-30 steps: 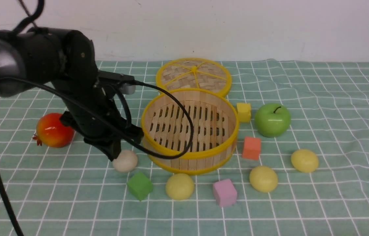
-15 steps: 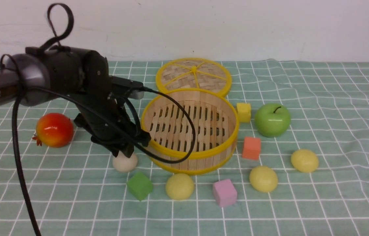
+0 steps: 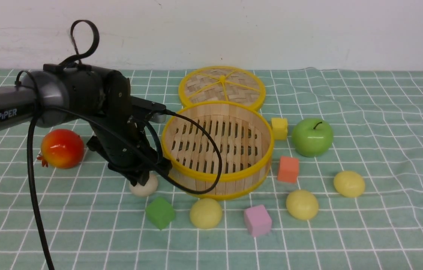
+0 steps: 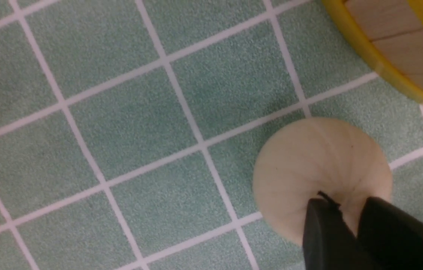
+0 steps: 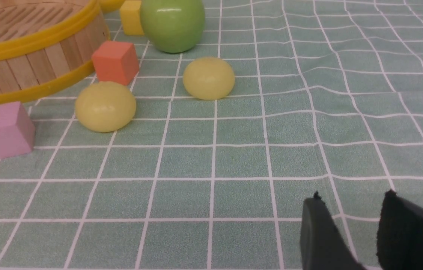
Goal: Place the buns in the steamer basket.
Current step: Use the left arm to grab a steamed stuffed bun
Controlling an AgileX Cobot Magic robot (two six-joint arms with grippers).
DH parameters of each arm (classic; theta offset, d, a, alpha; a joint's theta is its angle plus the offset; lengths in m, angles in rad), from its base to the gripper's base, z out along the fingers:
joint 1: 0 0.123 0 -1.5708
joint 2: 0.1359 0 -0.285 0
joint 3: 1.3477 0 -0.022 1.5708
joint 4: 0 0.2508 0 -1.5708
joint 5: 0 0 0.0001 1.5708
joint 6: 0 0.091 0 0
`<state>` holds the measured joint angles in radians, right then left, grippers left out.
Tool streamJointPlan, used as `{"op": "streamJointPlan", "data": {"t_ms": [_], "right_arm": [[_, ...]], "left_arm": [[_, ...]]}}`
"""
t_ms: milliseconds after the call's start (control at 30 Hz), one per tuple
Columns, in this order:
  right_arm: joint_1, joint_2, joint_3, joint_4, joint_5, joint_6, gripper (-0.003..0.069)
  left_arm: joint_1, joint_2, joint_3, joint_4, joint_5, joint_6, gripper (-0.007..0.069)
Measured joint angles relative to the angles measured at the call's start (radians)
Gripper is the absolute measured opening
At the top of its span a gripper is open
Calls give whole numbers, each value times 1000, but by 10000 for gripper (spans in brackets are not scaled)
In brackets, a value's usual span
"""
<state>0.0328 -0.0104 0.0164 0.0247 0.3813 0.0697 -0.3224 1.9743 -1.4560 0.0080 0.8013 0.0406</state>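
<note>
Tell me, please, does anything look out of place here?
A black cable loops across the near rim of the steamer basket in the front view and might snag there. Nothing looks spilled or broken.

I inspected the green checked cloth [image 3: 384,123]. On it stood the steamer basket [image 3: 219,187] at centre, lid [image 3: 222,86] just above, pomegranate [image 3: 62,148] left, green apple [image 3: 312,137] right. Lower frame, left to right: off-white bun [image 3: 147,188], green cube [image 3: 160,212], first yellow bun [image 3: 206,213], pink cube [image 3: 258,220], second yellow bun [image 3: 301,204], third yellow bun [image 3: 349,183]. Right of the basket: yellow cube [image 3: 279,128], orange cube [image 3: 288,169].

Steamer basket [image 3: 241,183] — pale wooden slats (yellow rims look plastic); green apple [image 3: 312,137] glossy; checked cloth [image 3: 384,225] matt.
</note>
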Motion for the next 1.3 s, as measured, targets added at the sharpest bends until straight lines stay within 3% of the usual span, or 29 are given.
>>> {"op": "streamJointPlan", "data": {"t_ms": [267,433,633,800,1000,1167,1267,1300], "right_arm": [[0,0,0,0,0,0,240],[0,0,0,0,0,0,240],[0,0,0,0,0,0,240],[0,0,0,0,0,0,240],[0,0,0,0,0,0,240],[0,0,0,0,0,0,240],[0,0,0,0,0,0,240],[0,0,0,0,0,0,240]], "left_arm": [[0,0,0,3,-4,0,-4],[0,-14,0,1,4,0,-12],[0,-69,0,1,8,0,84],[0,-40,-1,2,-4,0,223],[0,12,-1,5,-34,0,260],[0,27,-1,7,-59,-1,244],[0,27,-1,8,-55,-1,176],[0,27,-1,8,-44,-1,104]]}}
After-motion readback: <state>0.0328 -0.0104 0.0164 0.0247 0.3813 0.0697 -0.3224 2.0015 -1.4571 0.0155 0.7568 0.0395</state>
